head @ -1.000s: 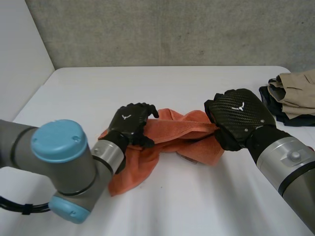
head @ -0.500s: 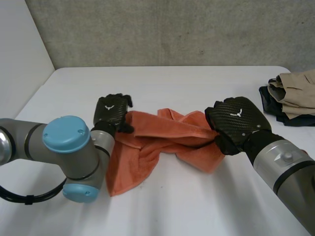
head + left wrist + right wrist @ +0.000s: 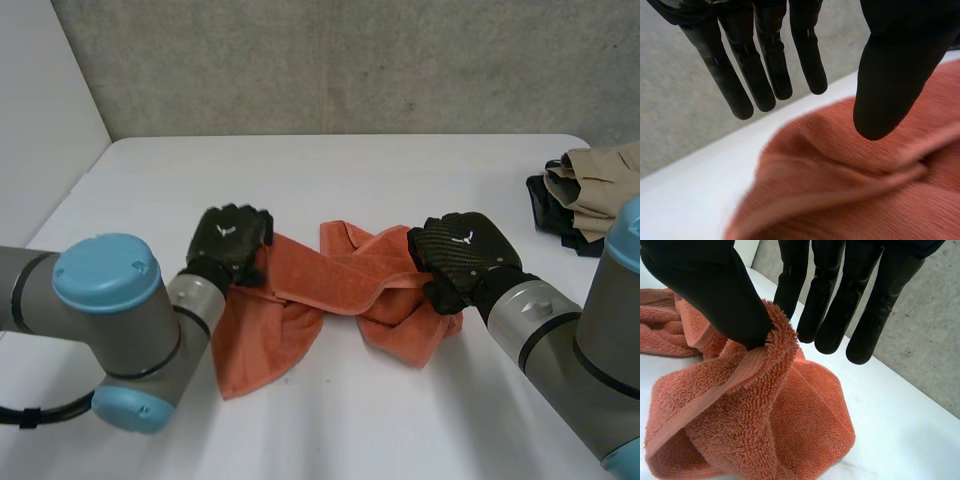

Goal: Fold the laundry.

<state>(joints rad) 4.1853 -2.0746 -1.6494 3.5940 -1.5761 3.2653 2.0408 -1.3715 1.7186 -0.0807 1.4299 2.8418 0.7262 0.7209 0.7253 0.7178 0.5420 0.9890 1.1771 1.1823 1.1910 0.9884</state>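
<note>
left hand (image 3: 232,238): fingers (image 3: 765,75) straight over towel (image 3: 345,282) | right hand (image 3: 462,255): pinches towel

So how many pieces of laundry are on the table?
3 visible: the towel in the middle of the table, and at its right edge a tan garment on a dark garment. That pile may hide more.

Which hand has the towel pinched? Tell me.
The right hand: its thumb pins a fold of the orange towel against its fingers. The left hand is open above the towel, nothing between thumb and straight fingers.
</note>
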